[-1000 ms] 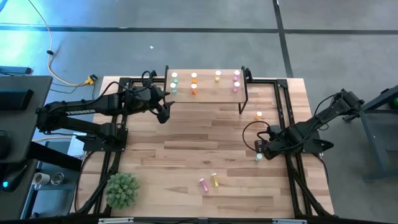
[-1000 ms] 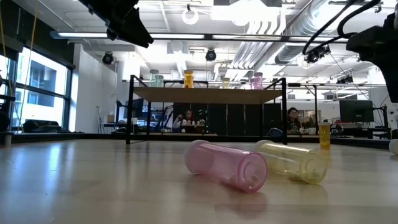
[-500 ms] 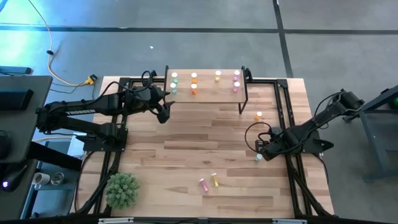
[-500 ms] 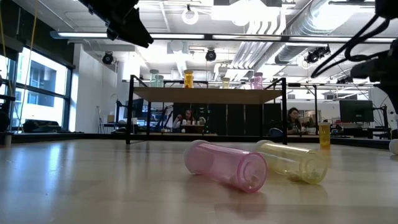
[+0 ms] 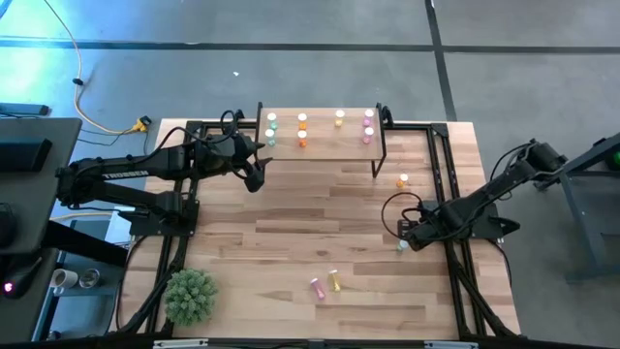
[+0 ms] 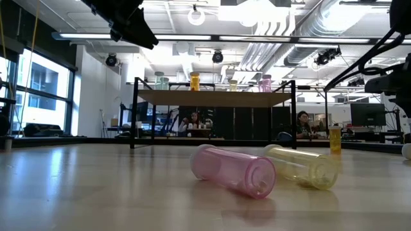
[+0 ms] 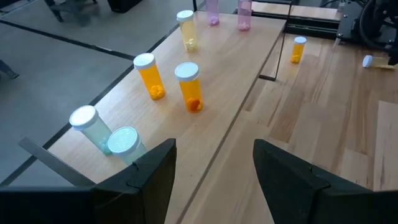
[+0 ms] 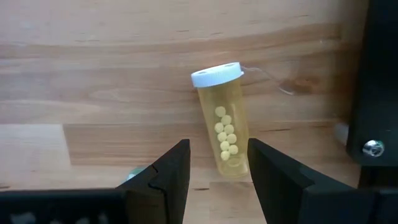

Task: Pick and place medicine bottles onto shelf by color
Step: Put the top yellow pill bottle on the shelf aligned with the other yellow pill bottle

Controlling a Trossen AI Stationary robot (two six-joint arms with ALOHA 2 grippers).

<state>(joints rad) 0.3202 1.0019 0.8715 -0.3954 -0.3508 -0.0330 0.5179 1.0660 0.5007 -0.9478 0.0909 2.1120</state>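
Note:
The shelf (image 5: 325, 145) stands at the table's far side. On it stand bottles on their bases: pale green (image 7: 109, 134), orange (image 7: 171, 84), yellow (image 7: 186, 28) and pink (image 7: 242, 12). My left gripper (image 5: 255, 177) hovers open by the shelf's left end, with nothing between its fingers. At the right side of the table my right gripper (image 5: 404, 239) points down, open. Its fingers stand on either side of the bottom end of a yellowish bottle (image 8: 224, 134), which lies on its side on the table. An orange bottle (image 5: 403, 180) stands on the table beyond it.
A pink bottle (image 5: 317, 287) and a yellow bottle (image 5: 334, 281) lie on their sides near the front edge. A green plant (image 5: 190, 296) sits at the front left. Black frame rails (image 5: 441, 165) run along both sides, and a cable loop (image 5: 392, 204) lies near my right gripper.
My right gripper has gone down toward the yellowish bottle on the table, with a slight roll of the wrist.

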